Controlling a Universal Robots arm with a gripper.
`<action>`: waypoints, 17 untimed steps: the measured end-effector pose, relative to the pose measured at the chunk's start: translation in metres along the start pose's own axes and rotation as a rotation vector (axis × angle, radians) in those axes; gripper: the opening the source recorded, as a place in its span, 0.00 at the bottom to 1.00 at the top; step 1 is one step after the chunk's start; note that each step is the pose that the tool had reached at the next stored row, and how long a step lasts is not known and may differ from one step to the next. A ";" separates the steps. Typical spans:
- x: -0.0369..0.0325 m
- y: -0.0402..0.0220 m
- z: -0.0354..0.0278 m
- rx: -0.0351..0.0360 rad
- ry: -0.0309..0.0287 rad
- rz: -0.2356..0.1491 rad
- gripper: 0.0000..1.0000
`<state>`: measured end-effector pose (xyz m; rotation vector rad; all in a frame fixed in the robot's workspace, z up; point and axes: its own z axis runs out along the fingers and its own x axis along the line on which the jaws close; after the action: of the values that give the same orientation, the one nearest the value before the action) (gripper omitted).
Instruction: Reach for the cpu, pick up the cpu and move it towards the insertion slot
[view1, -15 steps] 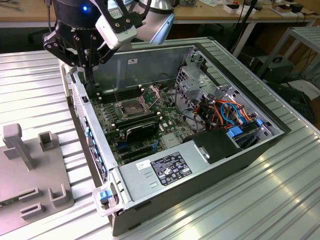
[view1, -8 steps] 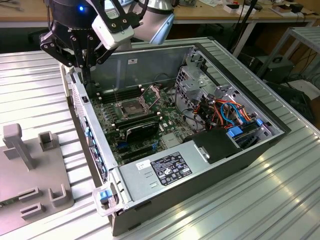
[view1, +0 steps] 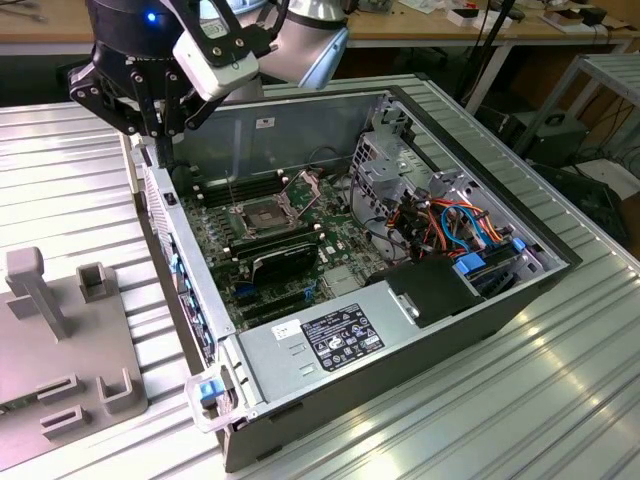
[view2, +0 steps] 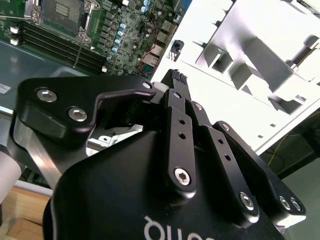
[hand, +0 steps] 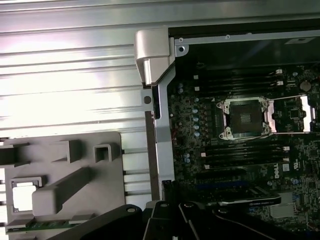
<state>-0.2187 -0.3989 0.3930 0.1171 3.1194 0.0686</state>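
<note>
The gripper (view2: 176, 78), its tips drawn together and empty, hung above the computer case (view1: 420, 350) wall. The cpu (hand: 22, 195) sat well aside of it in a grey holder (hand: 65, 165). The insertion slot (hand: 244, 118) lay on its opposite side.

The computer case (view1: 300, 125) was laid open on the table (view1: 560, 400). Inside the case, the insertion slot (view1: 262, 216) was seated toward the far wall, flanked by memory slots (hand: 245, 152); the power supply (view1: 320, 345) was lodged along the near wall, the cables (view1: 450, 225) at the exterior view's right. Outside the case, at the exterior view's left, the fixture tray (view1: 40, 340) was set, with the cpu (hand: 22, 196) seated in a recess. The gripper (view1: 162, 140) was held above the case's far corner on that side.
</note>
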 end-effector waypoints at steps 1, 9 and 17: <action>0.0008 -0.0001 0.0000 0.0000 0.0001 0.000 0.11; 0.0077 -0.0006 -0.0001 0.0001 0.0014 0.000 0.11; 0.0144 -0.0011 -0.0001 0.0002 0.0029 0.000 0.11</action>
<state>-0.2331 -0.3989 0.3928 0.1172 3.1223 0.0685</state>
